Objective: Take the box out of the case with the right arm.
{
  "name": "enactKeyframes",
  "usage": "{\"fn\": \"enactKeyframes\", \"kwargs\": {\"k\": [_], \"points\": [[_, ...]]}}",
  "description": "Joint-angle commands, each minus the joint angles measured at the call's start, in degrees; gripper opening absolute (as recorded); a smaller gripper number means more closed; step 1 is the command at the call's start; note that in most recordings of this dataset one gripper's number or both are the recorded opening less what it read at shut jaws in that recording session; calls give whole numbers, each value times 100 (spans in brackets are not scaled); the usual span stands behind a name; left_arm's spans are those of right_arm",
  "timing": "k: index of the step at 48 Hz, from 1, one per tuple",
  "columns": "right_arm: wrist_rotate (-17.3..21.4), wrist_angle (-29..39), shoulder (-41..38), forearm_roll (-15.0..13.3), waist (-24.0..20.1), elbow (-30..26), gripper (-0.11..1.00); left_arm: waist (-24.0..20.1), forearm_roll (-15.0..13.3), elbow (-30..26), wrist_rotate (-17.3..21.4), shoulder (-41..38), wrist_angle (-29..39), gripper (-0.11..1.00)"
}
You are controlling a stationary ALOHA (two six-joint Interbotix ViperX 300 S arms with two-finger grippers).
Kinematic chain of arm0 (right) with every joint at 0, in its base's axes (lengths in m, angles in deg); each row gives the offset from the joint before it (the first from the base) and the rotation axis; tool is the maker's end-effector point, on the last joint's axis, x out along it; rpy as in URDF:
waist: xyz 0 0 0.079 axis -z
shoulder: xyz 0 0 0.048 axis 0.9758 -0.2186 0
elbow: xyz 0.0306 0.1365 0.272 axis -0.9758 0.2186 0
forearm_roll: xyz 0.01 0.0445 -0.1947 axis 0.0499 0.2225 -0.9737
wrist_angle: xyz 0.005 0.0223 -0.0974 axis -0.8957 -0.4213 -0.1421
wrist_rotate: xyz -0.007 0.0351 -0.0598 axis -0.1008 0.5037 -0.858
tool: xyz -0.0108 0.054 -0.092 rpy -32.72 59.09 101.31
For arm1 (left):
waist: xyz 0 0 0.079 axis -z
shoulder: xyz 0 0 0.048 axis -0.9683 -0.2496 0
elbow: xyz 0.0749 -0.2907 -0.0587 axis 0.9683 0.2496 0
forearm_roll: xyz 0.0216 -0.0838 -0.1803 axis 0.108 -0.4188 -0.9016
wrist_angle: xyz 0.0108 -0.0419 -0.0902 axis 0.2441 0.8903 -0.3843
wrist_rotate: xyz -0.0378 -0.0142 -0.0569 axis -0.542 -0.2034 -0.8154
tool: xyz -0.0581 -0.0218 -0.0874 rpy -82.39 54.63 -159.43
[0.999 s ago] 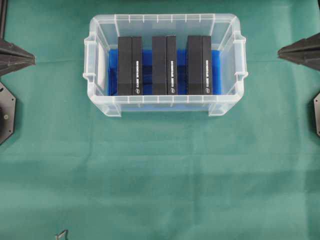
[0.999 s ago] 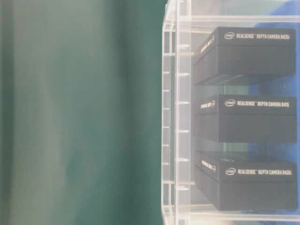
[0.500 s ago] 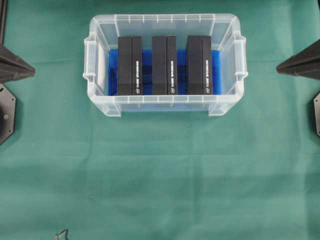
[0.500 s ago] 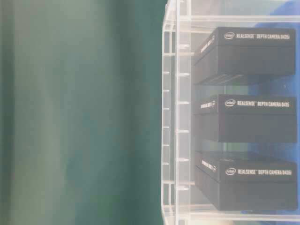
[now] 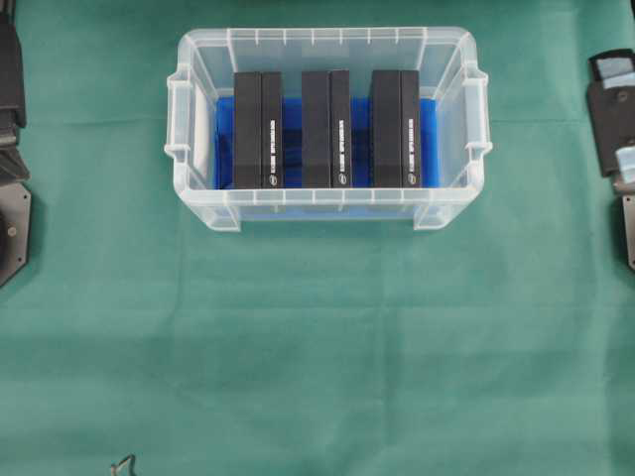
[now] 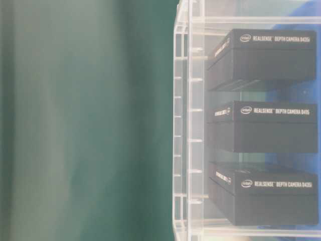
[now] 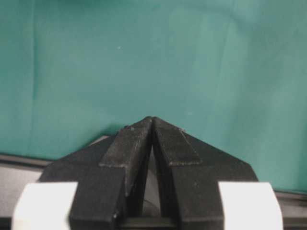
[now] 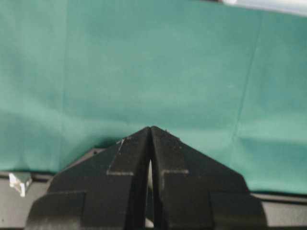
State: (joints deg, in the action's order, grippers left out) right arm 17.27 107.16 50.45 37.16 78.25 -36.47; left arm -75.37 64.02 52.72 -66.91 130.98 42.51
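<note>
1. Both arms have changed since a second ago — the pointed black shapes that poked in from the left and right edges of the overhead view are gone, and I now see blockier arm parts there instead; the case and its boxes have not shifted.
2. Nearest to me, on the left wrist camera, the left tool (image 7: 152,120) has its two black fingers pressed together at the tips, holding nothing, with green cloth (image 7: 144,57) below it.
3. On the right wrist camera the right tool (image 8: 150,128) is likewise closed tip to tip and empty, over the same cloth.
4. From overhead, the left arm (image 5: 10,89) sits at the left edge and the right arm (image 5: 613,109) at the right edge — each well apart from the case.
5. Between them the clear case (image 5: 327,203) rests on the cloth-covered surface (image 5: 317,347), in the upper middle of my overhead view, its blue sheet (image 5: 429,139) showing at the bottom.
6. Inside stand three black boxes side by side with gaps between: the left box (image 5: 258,129), the middle box (image 5: 326,129) and the right box (image 5: 396,129). I cannot tell which one the task means.
7. On the table-level camera the case wall (image 6: 188,125) fills the right side, and white "RealSense Depth Camera" lettering (image 6: 281,38) reads on the boxes.
</note>
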Motion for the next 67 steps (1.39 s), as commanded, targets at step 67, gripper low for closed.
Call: {"fn": "enactKeyframes", "kwargs": {"k": [67], "points": [[8007,-9,-158,-694,580,-193,6,9,9,-237,-35,-53,-26,11]]}}
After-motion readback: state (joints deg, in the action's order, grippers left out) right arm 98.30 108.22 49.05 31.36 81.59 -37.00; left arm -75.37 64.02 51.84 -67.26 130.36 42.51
